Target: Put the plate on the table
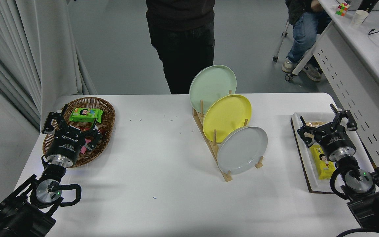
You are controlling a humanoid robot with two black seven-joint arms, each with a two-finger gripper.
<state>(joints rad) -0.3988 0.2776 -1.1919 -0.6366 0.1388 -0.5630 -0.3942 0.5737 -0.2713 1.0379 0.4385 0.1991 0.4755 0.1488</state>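
The light grey plate [242, 150] stands on edge in the front slot of a wooden rack [224, 173] near the middle of the white table [156, 171]. Behind it in the same rack lean a yellow plate [227, 117] and a pale green plate [212, 84]. My right gripper [328, 123] is open over a white tray at the right edge, well to the right of the grey plate and holding nothing. At the lower left my left gripper [71, 122] rests open over a wicker basket.
The wicker basket [105, 108] at the left holds a green packet [86, 115]. The white tray [311, 179] at the right holds a yellow packet [322, 163]. A person in dark trousers [183, 49] stands at the far side; another sits by a white desk [360, 62] at the right.
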